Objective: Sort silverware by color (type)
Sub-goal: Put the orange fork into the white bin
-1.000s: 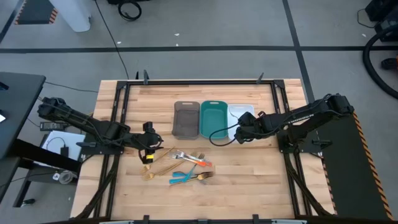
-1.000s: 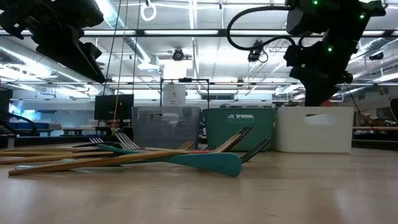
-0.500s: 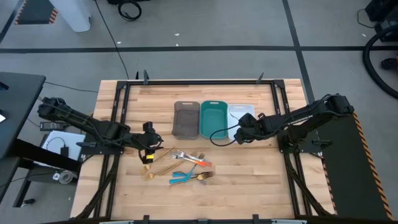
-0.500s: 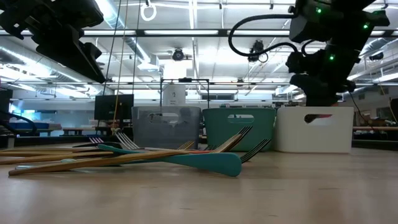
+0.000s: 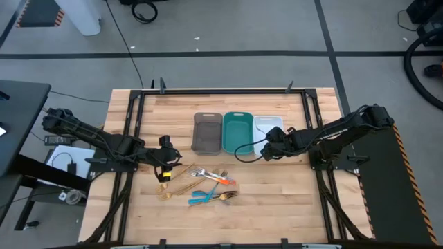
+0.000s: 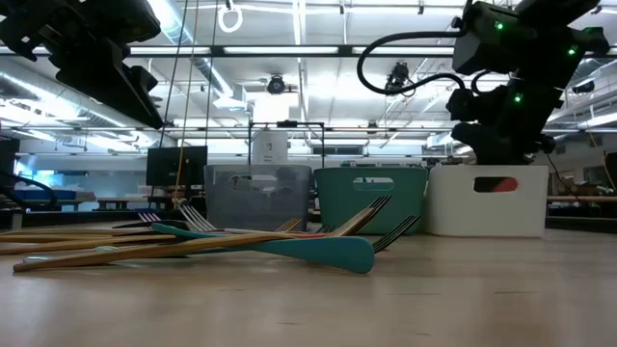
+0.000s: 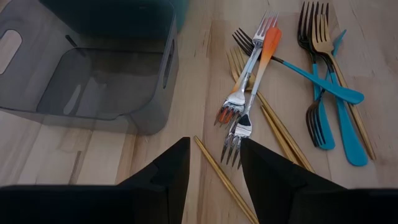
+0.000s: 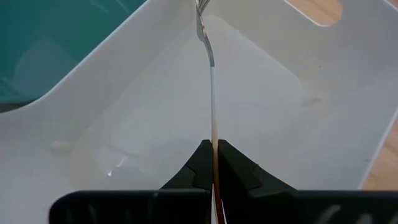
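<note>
Jaws of the right gripper (image 8: 213, 163) clench an orange-handled utensil (image 8: 211, 81) over the white tray (image 8: 124, 118); left gripper (image 7: 213, 163) jaws stand parted above the forks (image 7: 252, 81).

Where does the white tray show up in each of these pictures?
High view: white tray, rightmost of three, partly under the right arm.
Low view: white tray, right of the teal tray.
Left wrist view: not in it.
Right wrist view: white tray fills the picture.
Shared landmark: the teal tray beside it.
</note>
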Tool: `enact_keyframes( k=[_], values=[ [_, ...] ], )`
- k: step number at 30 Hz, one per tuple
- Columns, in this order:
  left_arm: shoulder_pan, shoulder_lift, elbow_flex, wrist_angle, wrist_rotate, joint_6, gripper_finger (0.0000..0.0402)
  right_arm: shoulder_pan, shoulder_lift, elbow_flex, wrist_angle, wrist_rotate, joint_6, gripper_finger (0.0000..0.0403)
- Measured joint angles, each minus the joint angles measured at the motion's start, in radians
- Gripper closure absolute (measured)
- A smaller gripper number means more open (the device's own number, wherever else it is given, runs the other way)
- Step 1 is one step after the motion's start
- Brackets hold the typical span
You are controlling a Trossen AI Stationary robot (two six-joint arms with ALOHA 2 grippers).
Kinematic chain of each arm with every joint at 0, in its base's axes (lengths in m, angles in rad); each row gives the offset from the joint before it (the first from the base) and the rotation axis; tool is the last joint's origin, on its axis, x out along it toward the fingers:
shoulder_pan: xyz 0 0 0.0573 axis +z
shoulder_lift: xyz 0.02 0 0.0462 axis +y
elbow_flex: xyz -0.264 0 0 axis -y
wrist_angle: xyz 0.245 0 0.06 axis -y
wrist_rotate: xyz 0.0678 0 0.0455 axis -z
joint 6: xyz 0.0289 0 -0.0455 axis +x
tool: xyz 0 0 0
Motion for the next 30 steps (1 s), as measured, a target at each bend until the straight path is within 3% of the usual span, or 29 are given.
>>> enact_keyframes(
  k=[30],
  values=[
    [0.0,0.0,0.0,0.001,0.0,0.0,0.0251,-0.008,0.003,-0.079,0.142,-0.085,0.001,0.0387]
  ],
)
